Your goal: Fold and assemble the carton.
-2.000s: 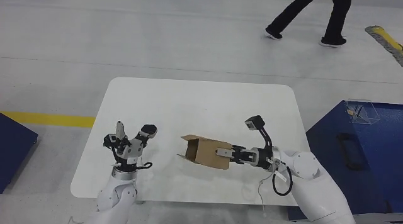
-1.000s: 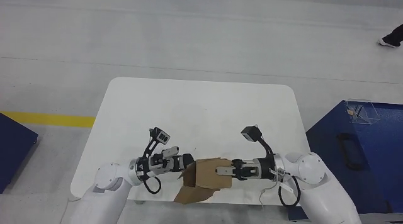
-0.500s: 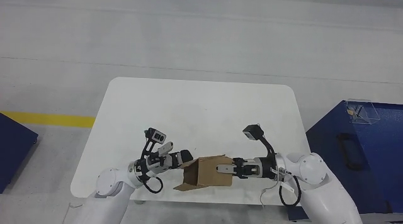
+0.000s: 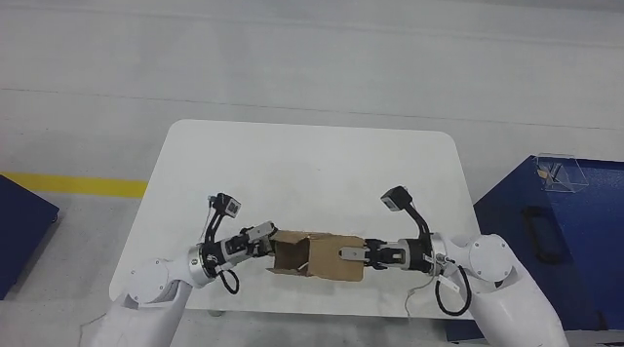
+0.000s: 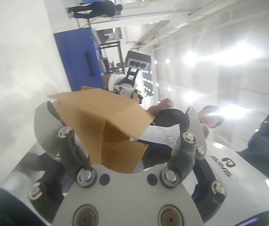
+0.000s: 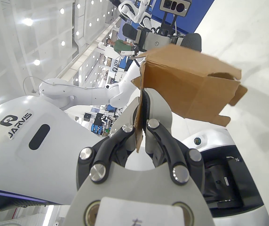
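Top view has the carton [image 4: 317, 255] at the near edge of the bench [image 4: 292, 162], between both arms. The right jaws are clenched on an end flap. The left jaws stand spread with the opposite end between them. Squaring up seems underway; next, I'd guess, the left side must fold those loose flaps inward.

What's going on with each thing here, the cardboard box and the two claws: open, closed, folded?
carton: opened into a box shape, end flaps not folded shut.
left gripper: open, fingers either side of the carton's end.
right gripper: shut on the carton's wall.
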Controlling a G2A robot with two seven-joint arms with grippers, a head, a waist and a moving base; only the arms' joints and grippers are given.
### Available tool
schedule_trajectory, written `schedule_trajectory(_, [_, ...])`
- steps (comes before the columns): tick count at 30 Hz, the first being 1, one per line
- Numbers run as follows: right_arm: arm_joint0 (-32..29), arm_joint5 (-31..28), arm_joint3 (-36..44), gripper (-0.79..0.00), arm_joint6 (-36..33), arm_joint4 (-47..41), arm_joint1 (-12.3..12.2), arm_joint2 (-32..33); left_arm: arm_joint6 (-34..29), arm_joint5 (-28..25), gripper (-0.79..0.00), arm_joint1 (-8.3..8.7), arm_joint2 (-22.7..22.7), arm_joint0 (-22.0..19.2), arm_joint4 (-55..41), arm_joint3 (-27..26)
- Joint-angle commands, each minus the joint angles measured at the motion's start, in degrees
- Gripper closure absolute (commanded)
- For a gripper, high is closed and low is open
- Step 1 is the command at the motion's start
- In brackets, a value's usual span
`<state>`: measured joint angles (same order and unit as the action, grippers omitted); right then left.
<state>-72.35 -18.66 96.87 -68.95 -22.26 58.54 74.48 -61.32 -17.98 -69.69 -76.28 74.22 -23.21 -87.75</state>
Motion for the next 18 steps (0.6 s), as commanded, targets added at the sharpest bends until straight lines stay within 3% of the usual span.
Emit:
schedule_trajectory(1, [0.09,1.11,0.11,0.0,-0.96,-0.04,-0.13,0.09,-2.08,2.5,-0.785,0.49,0.14,0.52,5.17,-1.6])
schedule_trajectory(3, [0.4,2.05,0.37,0.0,-2.46,-0.01,-0.28,0.03,-4.65,5.09,-0.785,0.9,-0.04,0.47,6.33,-2.65])
schedule_trajectory(5, [0.47,2.07,0.38,0.0,-2.59,-0.04,-0.31,0.1,-2.84,3.03,-0.785,1.06,-1.04,0.98,6.82,-3.72])
schedule_trajectory(13, [0.31,2.22,0.57,0.0,-1.91,0.12,-0.3,0.05,-2.84,3.03,-0.785,1.06,-1.04,0.98,6.82,-3.72])
schedule_trajectory(18, [-0.41,3.22,2.05,0.0,-0.36,2.19,-0.6,0.87,-0.09,6.09,-0.785,2.12,-2.8,1.74,20.5,-9.63])
